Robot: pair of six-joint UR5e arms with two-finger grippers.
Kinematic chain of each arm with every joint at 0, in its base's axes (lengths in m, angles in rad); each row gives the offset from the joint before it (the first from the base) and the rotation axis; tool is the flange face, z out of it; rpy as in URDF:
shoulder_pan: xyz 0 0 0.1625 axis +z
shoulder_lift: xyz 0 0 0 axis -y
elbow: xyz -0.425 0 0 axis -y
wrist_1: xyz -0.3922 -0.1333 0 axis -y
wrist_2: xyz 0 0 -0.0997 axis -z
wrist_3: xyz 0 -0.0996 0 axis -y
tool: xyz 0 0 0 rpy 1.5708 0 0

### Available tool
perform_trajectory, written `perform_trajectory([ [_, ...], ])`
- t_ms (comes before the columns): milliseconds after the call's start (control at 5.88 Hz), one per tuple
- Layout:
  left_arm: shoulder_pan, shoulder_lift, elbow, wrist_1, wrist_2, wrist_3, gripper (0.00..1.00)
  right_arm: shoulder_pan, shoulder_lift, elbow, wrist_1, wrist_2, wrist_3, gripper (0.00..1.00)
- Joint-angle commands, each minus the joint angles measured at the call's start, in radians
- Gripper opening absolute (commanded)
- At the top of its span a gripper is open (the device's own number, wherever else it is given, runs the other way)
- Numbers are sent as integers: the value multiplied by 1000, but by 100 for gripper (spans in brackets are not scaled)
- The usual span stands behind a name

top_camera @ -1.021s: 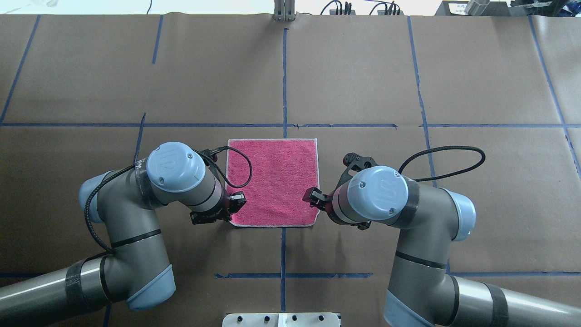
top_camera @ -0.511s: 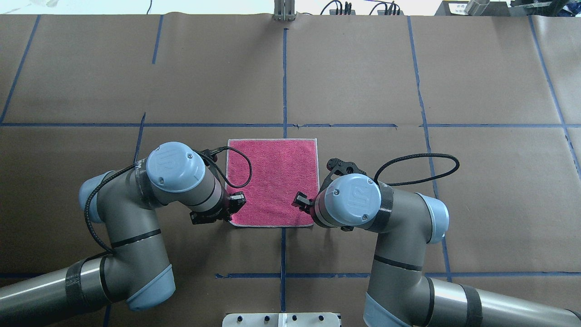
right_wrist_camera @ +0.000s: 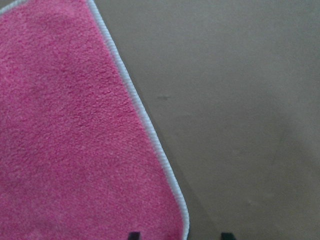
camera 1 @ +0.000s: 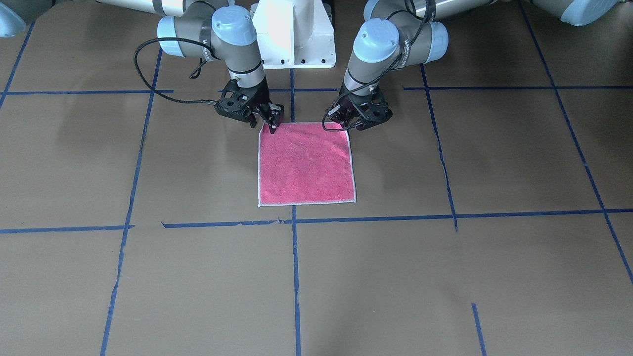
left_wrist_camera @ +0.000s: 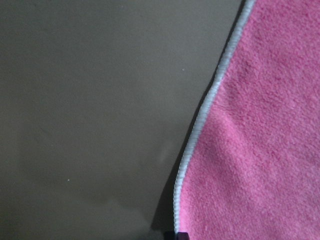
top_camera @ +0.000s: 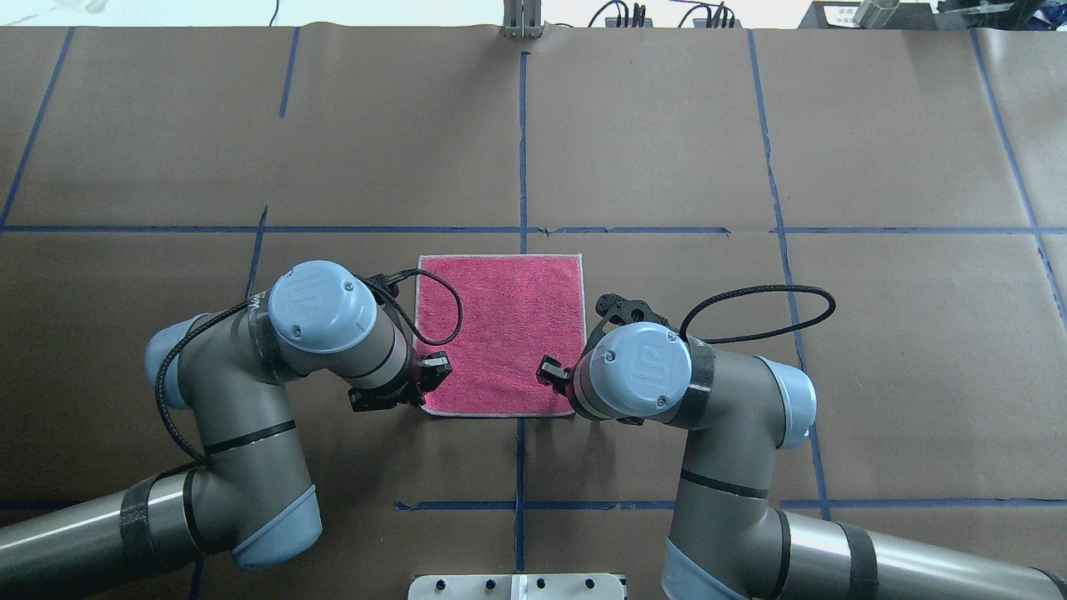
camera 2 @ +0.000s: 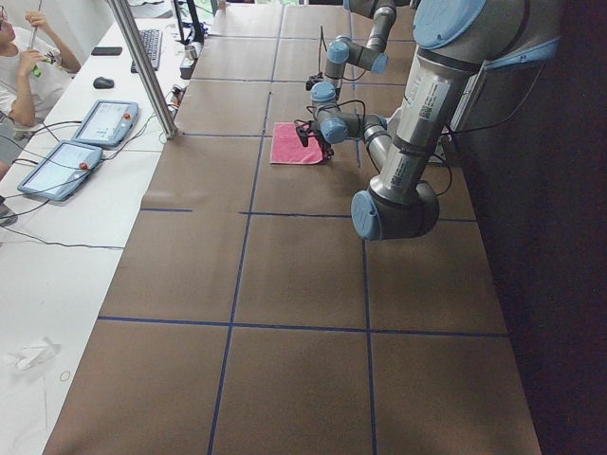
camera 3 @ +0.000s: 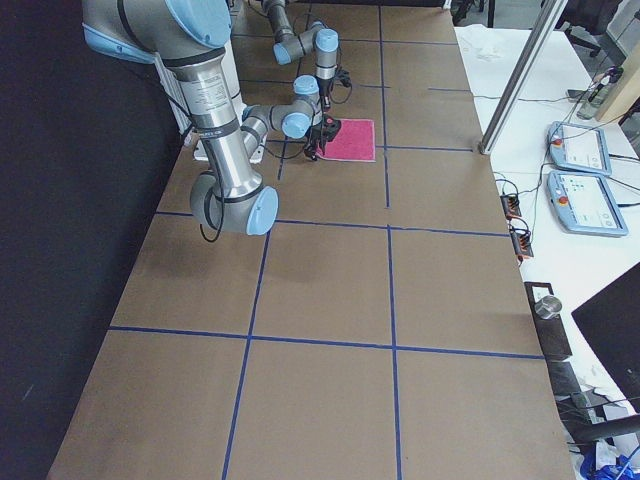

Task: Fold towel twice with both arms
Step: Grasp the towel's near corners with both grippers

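Observation:
The towel lies flat on the brown paper table, pink face up; it also shows in the front view. My left gripper is at its near left corner. In the left wrist view a single fingertip pair meets on the whitish border, so the jaws look shut on the towel's edge, which is slightly raised. My right gripper is at the near right corner. In the right wrist view its gripper is open, one tip over the towel, one over the paper.
The white pedestal base stands just in front of the towel between the arms. Blue tape lines cross the table. A metal post, tablets and a seated person are off the table's far side.
My right arm has swung left and brought its gripper over the towel's near right corner. The left arm and the towel have not moved.

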Motion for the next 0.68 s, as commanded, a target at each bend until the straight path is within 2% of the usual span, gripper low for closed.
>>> perform_trajectory([
  [0,0,-1,1,0,0,0,2,1,-3,7,-2,2,-3,20],
  [340,0,-3,1,0,1,-1,2,1,-4,15,-2,3,-3,4],
  [511,-6,-6,-2,0,0,-1,2,3,-4,18,-2,2,-3,2],
])
